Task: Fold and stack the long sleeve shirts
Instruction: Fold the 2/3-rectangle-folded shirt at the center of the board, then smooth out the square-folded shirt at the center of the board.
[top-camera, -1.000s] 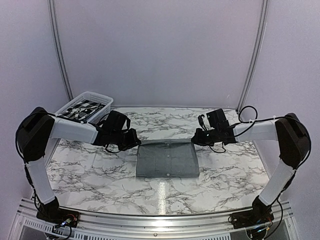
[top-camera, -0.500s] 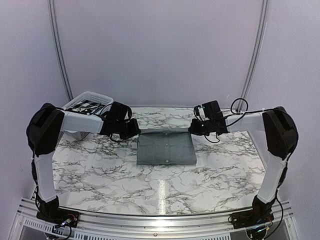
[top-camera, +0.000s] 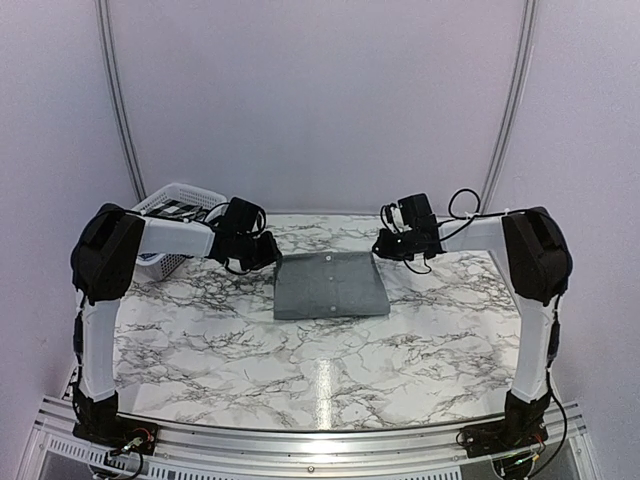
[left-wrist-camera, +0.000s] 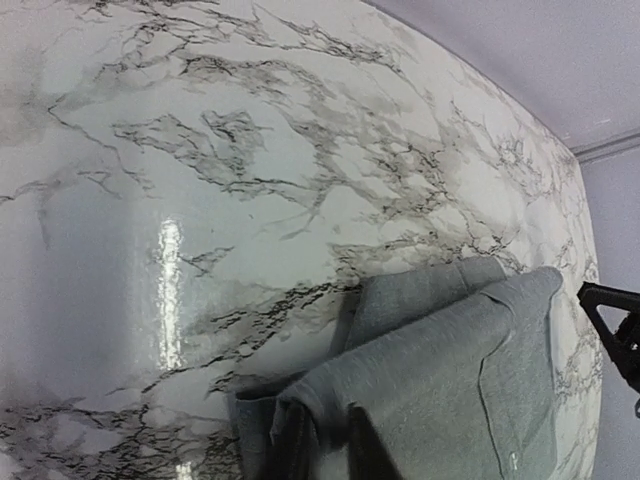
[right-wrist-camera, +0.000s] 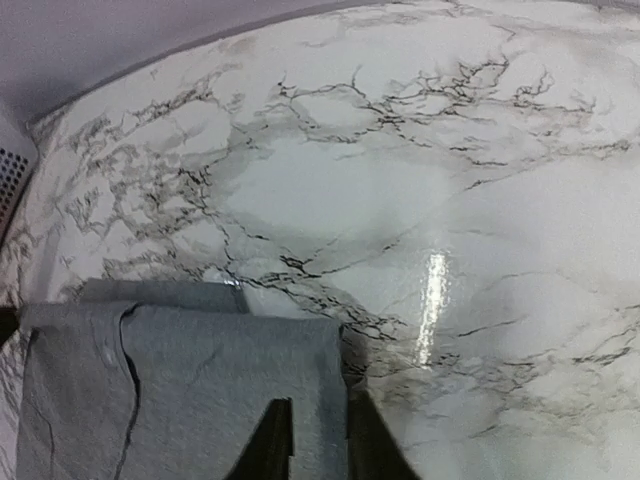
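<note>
- The near half of the worktop is bare from left to right, so I can sweep a hand through there.
- The folded grey shirt sits centre-far, with my left hand and right hand at its far corners.
- A white basket blocks the far-left corner.
- Beyond the shirt, only a narrow strip remains before the back wall.

The white marble-patterned table with dark veins carries a folded grey shirt as a neat rectangle at the middle of its far half, button placket facing up and far edge raised. A white slatted basket stands at the far left corner.
</note>
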